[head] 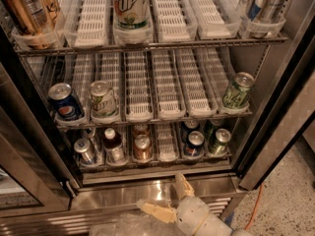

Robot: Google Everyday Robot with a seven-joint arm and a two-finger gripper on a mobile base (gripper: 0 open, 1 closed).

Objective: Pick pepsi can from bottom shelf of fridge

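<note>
The gripper (160,191) sits at the bottom centre of the frame, low in front of the fridge (273,113) and over its shiny steel sill (112,194). Its two pale fingers (156,211) are spread wide apart and hold nothing. The pepsi can (195,143) stands upright on the bottom shelf (166,146), right of centre in the frame, above and a little to the right of the gripper. It is a dark navy can with a silver top, in a white lane just beside a green can (219,140) on its right, with an empty lane on its left. By the look of it the reach has not yet got into the shelf opening, so the hazards lie ahead. The gap under the middle rack looks shallow, so a finger lifted too high could catch the wire front of that rack, and one kept too low could strike the sill. With the green can so close, a wide-open finger going in on the right side may shove it over or wedge between the two cans. A second dark can seems to stand right behind the target, so a push instead of a clean close could jam them together. A mistaken target is also possible — the brighter blue can (65,102) on the middle rack at the left shows a round logo and is not the one wanted.
</note>
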